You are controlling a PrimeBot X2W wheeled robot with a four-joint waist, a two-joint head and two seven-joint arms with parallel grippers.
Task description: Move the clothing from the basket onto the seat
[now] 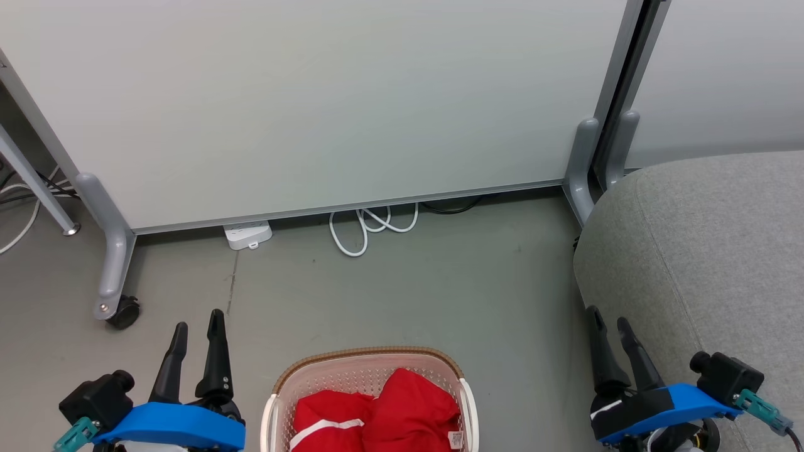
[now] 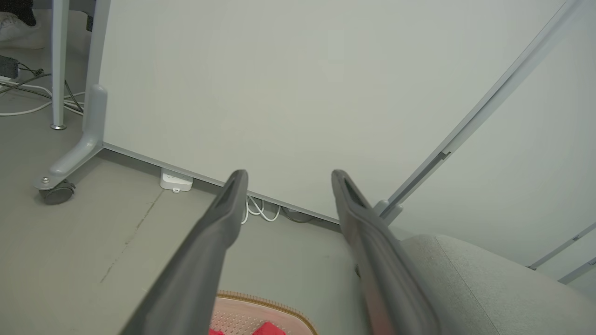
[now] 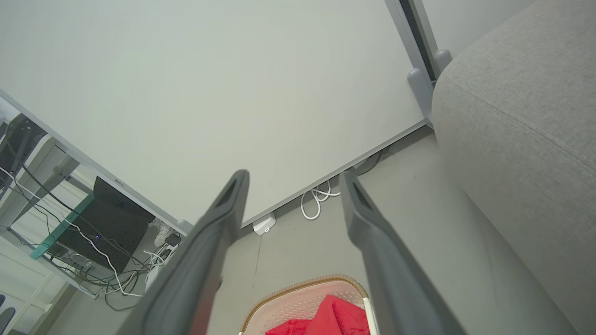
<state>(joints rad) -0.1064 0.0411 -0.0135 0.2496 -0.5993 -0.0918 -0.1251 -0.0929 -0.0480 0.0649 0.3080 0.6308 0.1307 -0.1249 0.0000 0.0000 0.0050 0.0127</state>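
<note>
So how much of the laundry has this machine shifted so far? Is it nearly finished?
Nothing looks done yet. The red clothing lies in the basket, and the part of the grey seat in sight is bare. Nothing is in hand: the left gripper and right gripper hang either side of the basket, fingers apart and empty. Everything is left: grasp the clothing, lift it out, lay it on the seat.

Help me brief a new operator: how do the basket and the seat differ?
The basket is pink perforated plastic with a brown braided rim; the seat is grey woven fabric. The basket holds the red clothing; no clothing lies on the seat's visible part. The seat dwarfs the basket. Both have rounded corners.
</note>
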